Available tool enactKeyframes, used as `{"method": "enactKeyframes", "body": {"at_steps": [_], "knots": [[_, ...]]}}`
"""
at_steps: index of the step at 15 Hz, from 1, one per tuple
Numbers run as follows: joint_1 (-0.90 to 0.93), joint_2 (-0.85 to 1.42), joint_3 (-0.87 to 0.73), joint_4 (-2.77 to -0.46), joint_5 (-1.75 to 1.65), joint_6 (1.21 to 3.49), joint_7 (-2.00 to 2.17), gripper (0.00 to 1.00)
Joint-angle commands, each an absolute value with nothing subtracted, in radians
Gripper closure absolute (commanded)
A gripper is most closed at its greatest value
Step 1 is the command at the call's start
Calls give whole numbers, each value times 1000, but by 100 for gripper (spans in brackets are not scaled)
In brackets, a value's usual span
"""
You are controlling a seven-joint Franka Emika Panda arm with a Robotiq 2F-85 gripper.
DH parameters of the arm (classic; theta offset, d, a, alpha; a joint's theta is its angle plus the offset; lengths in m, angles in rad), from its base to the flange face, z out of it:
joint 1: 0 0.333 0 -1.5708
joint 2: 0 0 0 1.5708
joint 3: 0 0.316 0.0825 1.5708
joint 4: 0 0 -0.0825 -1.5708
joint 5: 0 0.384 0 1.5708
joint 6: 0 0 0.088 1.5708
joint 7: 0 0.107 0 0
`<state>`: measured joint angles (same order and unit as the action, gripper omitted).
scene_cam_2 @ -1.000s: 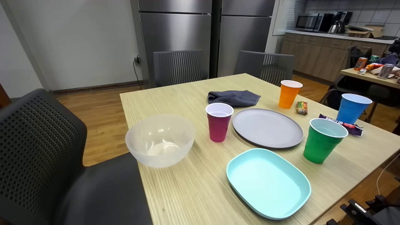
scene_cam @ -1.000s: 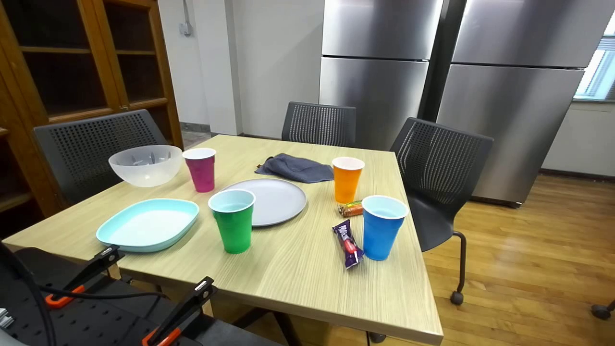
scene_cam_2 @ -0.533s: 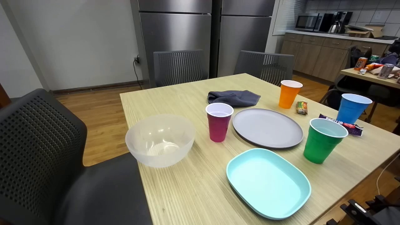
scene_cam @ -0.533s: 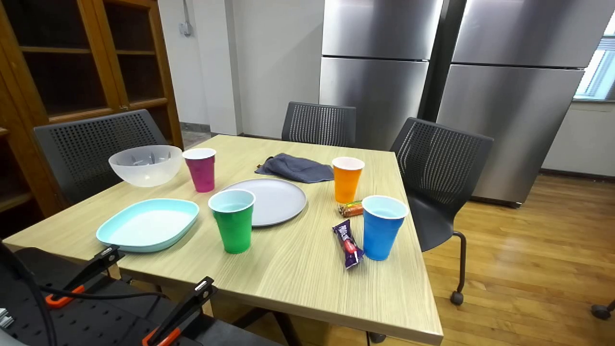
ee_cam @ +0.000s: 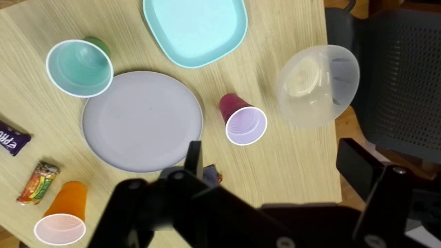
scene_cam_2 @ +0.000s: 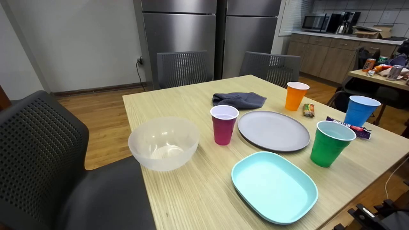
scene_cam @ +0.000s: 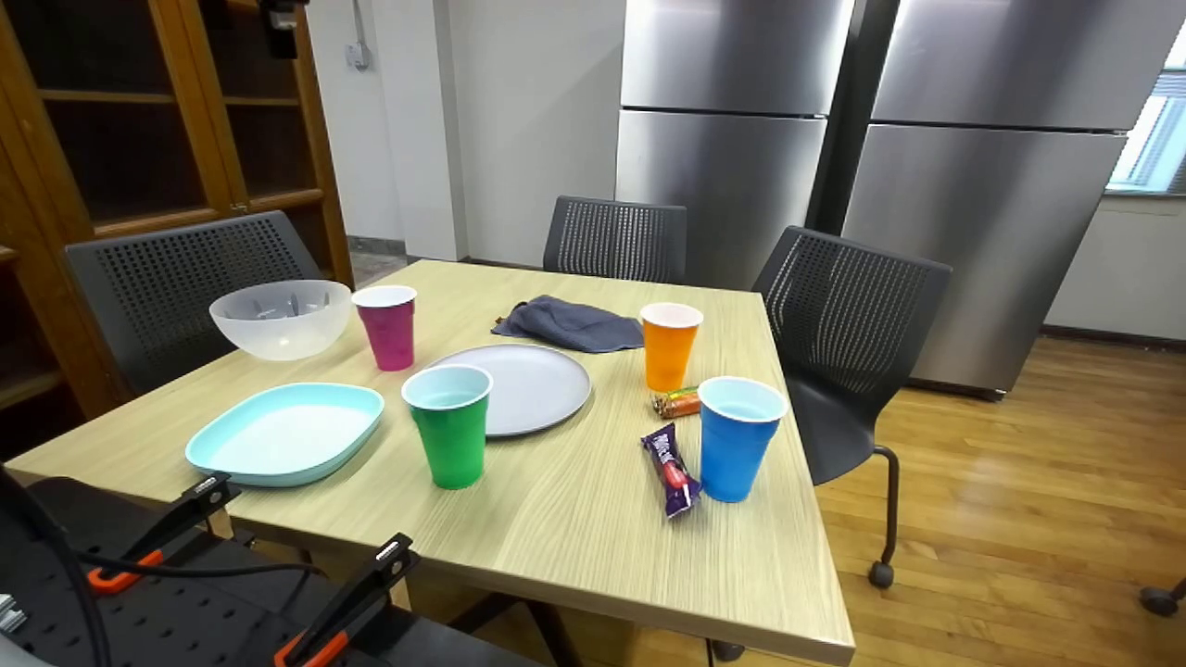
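1. Claw (ee_cam: 270, 155), on a single arm: jaws spread wide, nothing in hold, no contact seen. The pale wood-grain table (ee_cam: 241, 182) shows through the gap. A dark part (scene_cam: 281, 30), probably the claw's, hangs at the top of an exterior view, well above the tabletop.

2. Nearest item: tapered magenta plastic cup (ee_cam: 245, 122), white inside. It lies below the claw and just ahead of the gap (upward in the wrist view), off-centre toward the finger at that view's left; not between the fingers. Both exterior views show it upright, long axis vertical, mouth up. Judged the governing relation.

3. Round frosted translucent bowl (ee_cam: 318, 86): ahead of the finger at the wrist view's right, apart from the cup, near the table edge.

4. Dark blue-grey folded cloth (ee_cam: 210, 174): mostly hidden behind the left-side finger. Flat round grey plate (ee_cam: 144, 120): beyond that finger's outer side.

5. Farther ahead: pale turquoise rounded tray (ee_cam: 196, 27); ahead and left, tapered green plastic cup (ee_cam: 81, 69).

6. Far left: tapered orange plastic cup (ee_cam: 70, 201), red-and-green wrapped bar (ee_cam: 38, 182), purple wrapped bar (ee_cam: 12, 139). Farthest: tapered blue plastic cup (scene_cam: 741, 445), outside the wrist view.
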<state>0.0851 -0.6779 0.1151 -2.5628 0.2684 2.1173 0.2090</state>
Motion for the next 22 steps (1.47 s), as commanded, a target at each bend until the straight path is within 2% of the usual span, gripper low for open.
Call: {"method": "enactKeyframes", "body": {"at_steps": [1, 14, 22], "knots": [[33, -650, 111, -2602, 196, 2179, 207, 0], [-101, -470, 87, -2730, 129, 2357, 391, 0], [-84, -451, 67, -2728, 138, 2344, 374, 0]]}}
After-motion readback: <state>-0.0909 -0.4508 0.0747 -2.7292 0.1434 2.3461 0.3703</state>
